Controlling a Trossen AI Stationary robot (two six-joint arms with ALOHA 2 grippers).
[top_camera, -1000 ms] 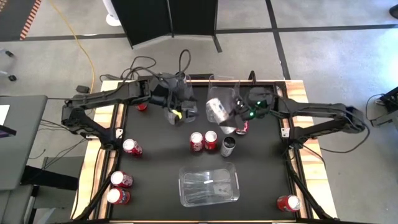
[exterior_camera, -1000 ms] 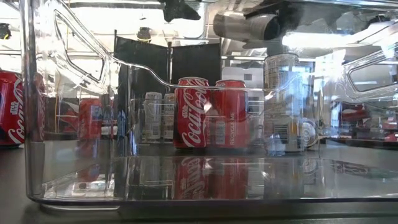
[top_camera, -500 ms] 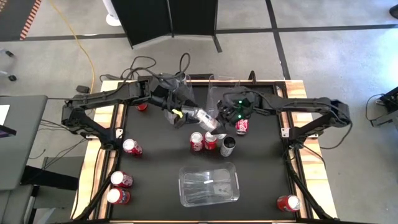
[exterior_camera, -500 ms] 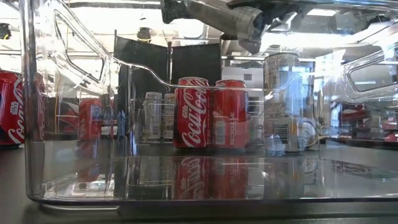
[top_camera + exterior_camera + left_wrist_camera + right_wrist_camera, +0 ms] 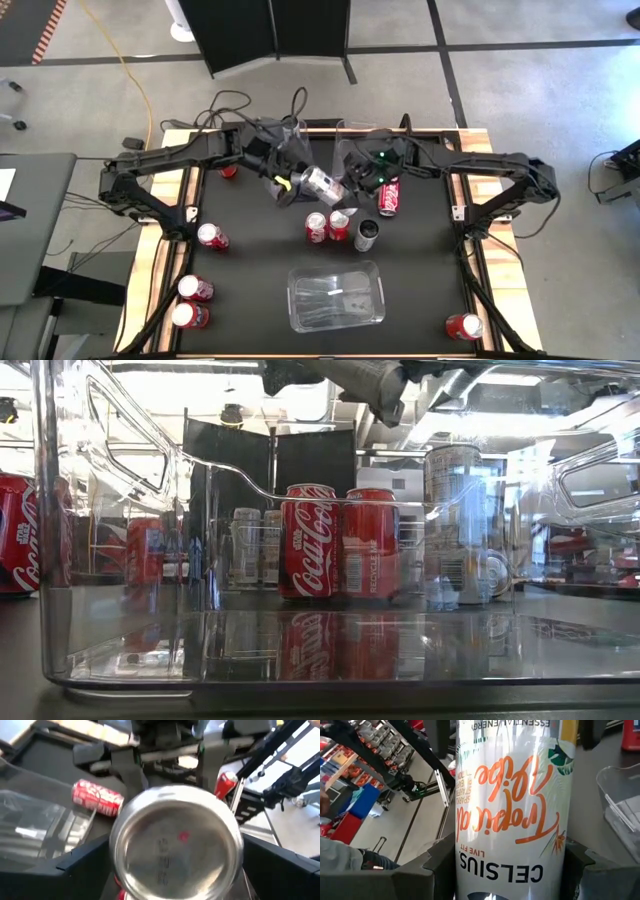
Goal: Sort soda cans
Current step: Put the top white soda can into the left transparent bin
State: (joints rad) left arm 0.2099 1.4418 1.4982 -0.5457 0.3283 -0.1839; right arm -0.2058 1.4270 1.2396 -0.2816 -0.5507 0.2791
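One silver can held lengthwise in the right pincer, above the counter; left pincer spread wide around its other end, no grip evident.

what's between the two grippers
A silver can, sideways in the air, held by the right gripper, with the left gripper at its other end. The high view shows it.

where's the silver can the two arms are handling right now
In the high view the silver can hangs on its side above the table's far middle, between the left gripper and right gripper, behind two red cans.
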